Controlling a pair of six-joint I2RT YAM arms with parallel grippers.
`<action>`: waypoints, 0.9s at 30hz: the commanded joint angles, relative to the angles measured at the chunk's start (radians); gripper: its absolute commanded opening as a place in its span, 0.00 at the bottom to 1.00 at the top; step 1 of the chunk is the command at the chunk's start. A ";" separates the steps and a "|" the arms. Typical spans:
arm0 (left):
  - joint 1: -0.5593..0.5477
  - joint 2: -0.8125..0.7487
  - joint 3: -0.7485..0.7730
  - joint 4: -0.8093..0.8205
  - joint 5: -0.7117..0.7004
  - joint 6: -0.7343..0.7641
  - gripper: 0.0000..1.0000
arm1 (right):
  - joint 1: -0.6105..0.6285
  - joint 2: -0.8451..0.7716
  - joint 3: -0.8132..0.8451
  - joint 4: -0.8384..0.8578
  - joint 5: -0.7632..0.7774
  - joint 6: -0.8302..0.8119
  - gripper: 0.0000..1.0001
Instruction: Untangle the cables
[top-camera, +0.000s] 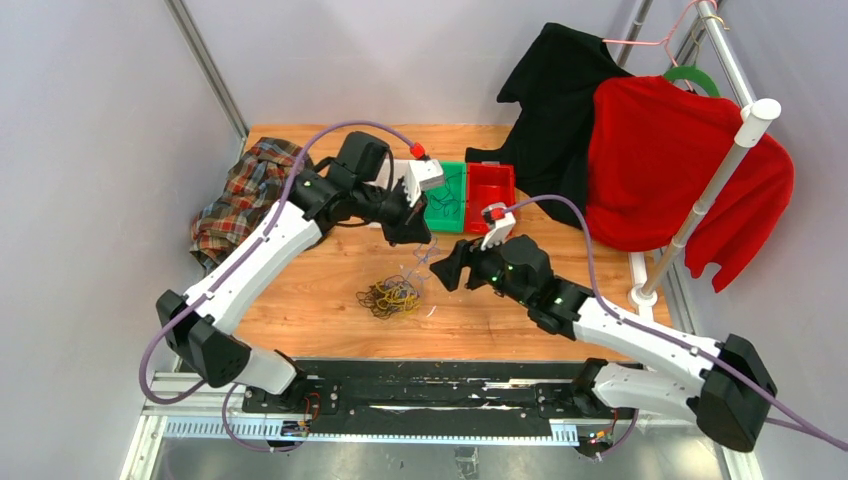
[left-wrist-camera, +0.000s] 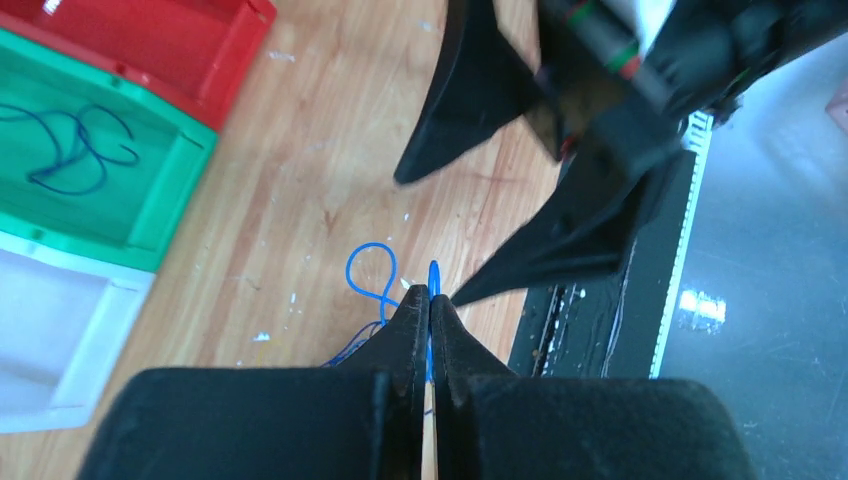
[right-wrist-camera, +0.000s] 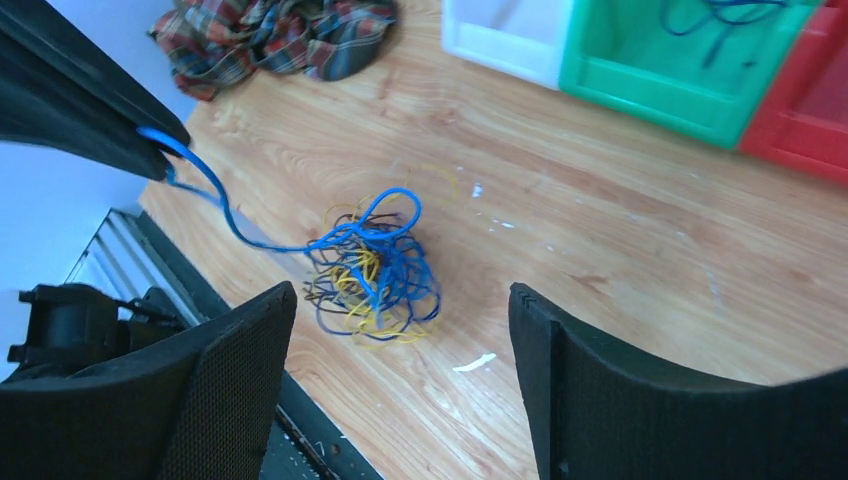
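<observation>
The cables (top-camera: 392, 296) are a fist-sized tangle of blue, yellow and dark wires on the wooden table; in the right wrist view the tangle (right-wrist-camera: 375, 270) lies just beyond my open fingers. My left gripper (left-wrist-camera: 431, 295) is shut on one blue wire (left-wrist-camera: 372, 275) that still runs down into the tangle. In the right wrist view that wire (right-wrist-camera: 225, 210) stretches from the left gripper (right-wrist-camera: 165, 140) at the upper left. In the top view the left gripper (top-camera: 415, 238) is above and behind the tangle. My right gripper (top-camera: 452, 266) is open and empty, to the right of the tangle.
White, green (top-camera: 447, 196) and red (top-camera: 490, 190) bins stand at the back; the green bin (left-wrist-camera: 150, 190) holds a separate dark blue wire (left-wrist-camera: 70, 150). A plaid cloth (top-camera: 245, 195) lies at the left. Red and black garments hang on a rack (top-camera: 700, 190) at the right.
</observation>
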 joint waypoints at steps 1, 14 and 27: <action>-0.006 -0.047 0.081 -0.061 0.001 -0.043 0.01 | 0.049 0.092 0.069 0.147 -0.021 -0.060 0.78; -0.005 -0.121 0.252 -0.138 0.000 -0.080 0.00 | 0.073 0.372 0.209 0.292 -0.051 -0.006 0.77; -0.006 -0.109 0.667 -0.146 -0.150 -0.112 0.00 | 0.129 0.572 0.223 0.370 -0.066 0.035 0.72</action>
